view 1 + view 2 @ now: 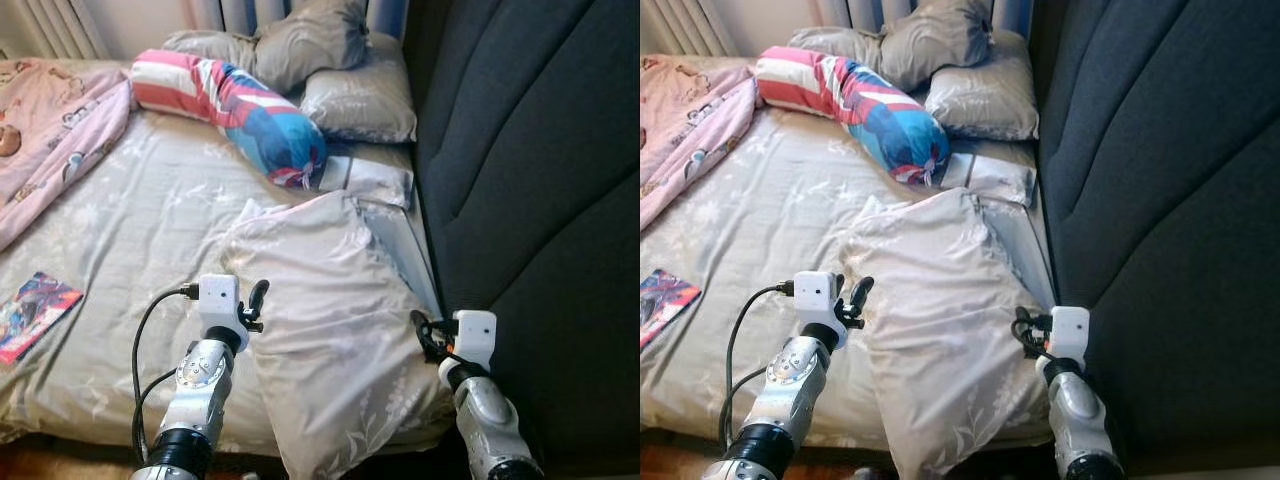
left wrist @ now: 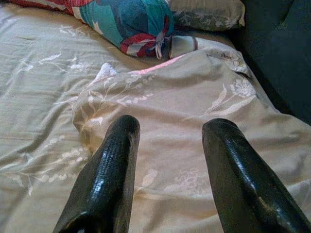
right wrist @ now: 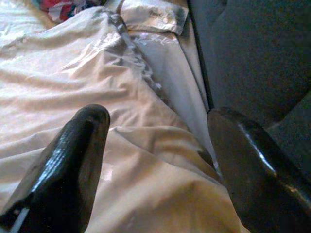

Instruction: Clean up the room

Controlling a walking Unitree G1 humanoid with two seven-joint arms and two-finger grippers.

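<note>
A large beige floral pillow [image 1: 330,320] lies at the front of the bed, next to the dark headboard [image 1: 530,180]. My left gripper [image 1: 255,300] is at the pillow's left edge. In the left wrist view it is open [image 2: 170,141], its two black fingers spread just above the pillow [image 2: 194,97]. My right gripper [image 1: 425,330] is at the pillow's right edge, between pillow and headboard. It is open too [image 3: 158,121], with the pillow's corner [image 3: 146,160] between its fingers, and I cannot tell whether they touch it.
A striped red, white and blue bolster [image 1: 240,110] lies across the bed's middle. Grey pillows [image 1: 300,45] are piled behind it. A pink blanket [image 1: 50,130] covers the far left. A colourful book [image 1: 35,312] lies on the sheet at left. Folded fabric [image 1: 375,178] lies by the headboard.
</note>
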